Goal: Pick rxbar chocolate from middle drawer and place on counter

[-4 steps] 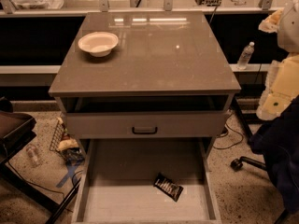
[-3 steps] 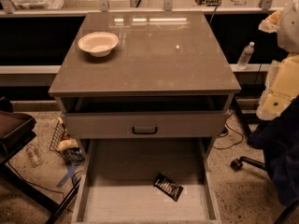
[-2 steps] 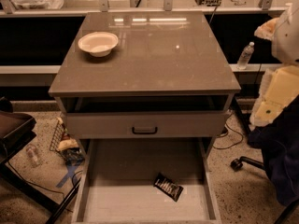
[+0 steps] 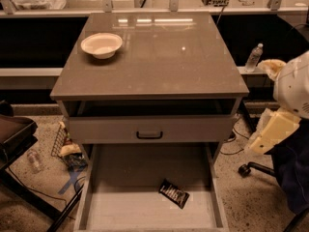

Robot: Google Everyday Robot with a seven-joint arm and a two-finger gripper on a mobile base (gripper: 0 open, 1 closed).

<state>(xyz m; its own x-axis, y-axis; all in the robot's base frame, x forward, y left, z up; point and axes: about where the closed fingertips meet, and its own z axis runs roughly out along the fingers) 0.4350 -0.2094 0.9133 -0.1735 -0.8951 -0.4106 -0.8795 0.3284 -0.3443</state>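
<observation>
The rxbar chocolate (image 4: 174,193) is a small black wrapped bar with white lettering. It lies flat and at an angle on the floor of the open middle drawer (image 4: 120,211), right of centre. The counter (image 4: 164,57) is the glossy grey-brown top of the cabinet. My gripper (image 4: 271,132) shows as a cream-coloured piece under the white arm housing (image 4: 294,83) at the right edge. It hangs in the air to the right of the cabinet, about level with the upper drawer front, apart from the bar and drawer.
A white bowl (image 4: 101,44) stands on the counter's back left. A shut drawer front with a black handle (image 4: 149,135) overhangs the open drawer. A water bottle (image 4: 254,57) and a chair base (image 4: 251,168) are at the right. A snack bag (image 4: 69,150) and a wire rack lie on the floor at the left.
My arm and gripper at the right have moved down and a little to the left, toward the cabinet. The bar, drawer and bowl have not moved.
</observation>
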